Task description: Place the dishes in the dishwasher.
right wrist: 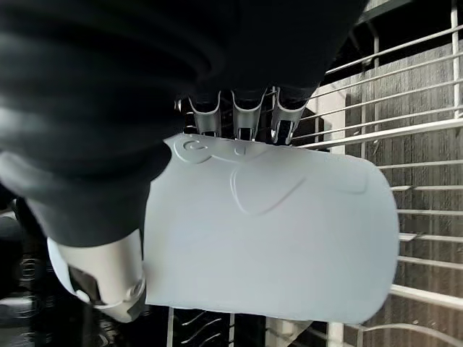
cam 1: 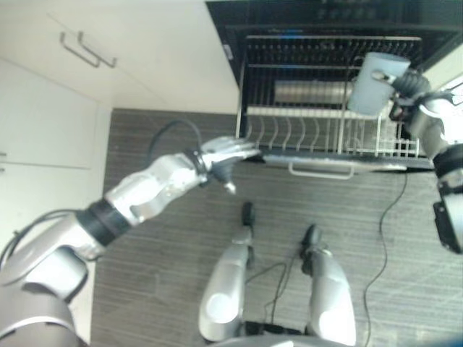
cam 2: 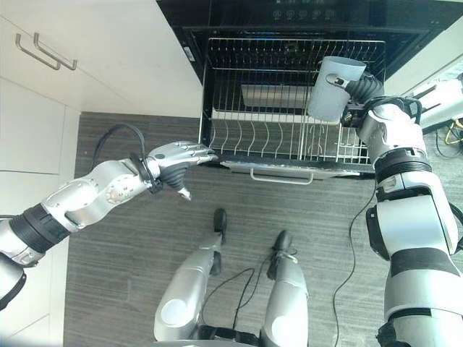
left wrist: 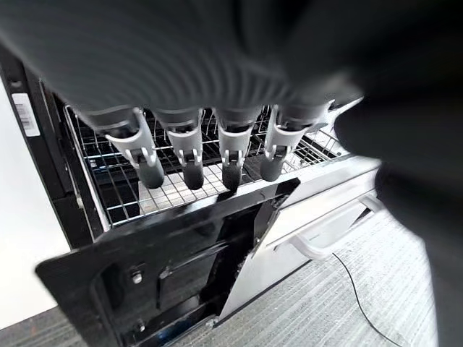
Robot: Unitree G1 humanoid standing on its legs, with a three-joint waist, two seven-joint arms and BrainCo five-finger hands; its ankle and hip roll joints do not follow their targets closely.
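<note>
A pale blue cup (cam 2: 335, 90) hangs over the right side of the pulled-out dishwasher rack (cam 2: 282, 137). My right hand (cam 2: 367, 96) is shut on the cup (right wrist: 268, 231), with fingers (right wrist: 239, 119) curled round its far side and the thumb (right wrist: 108, 275) at its rim. My left hand (cam 2: 177, 157) is at the rack's front left corner, its fingers (left wrist: 192, 155) straight and open, reaching just over the rack's edge (left wrist: 217, 195). A flat metal panel shows beneath the rack.
The dishwasher's front panel with a white handle (cam 2: 278, 176) sits below the rack. White cabinet doors with bar handles (cam 2: 45, 52) stand to the left. Dark wood-grain floor (cam 2: 145, 238) lies in front.
</note>
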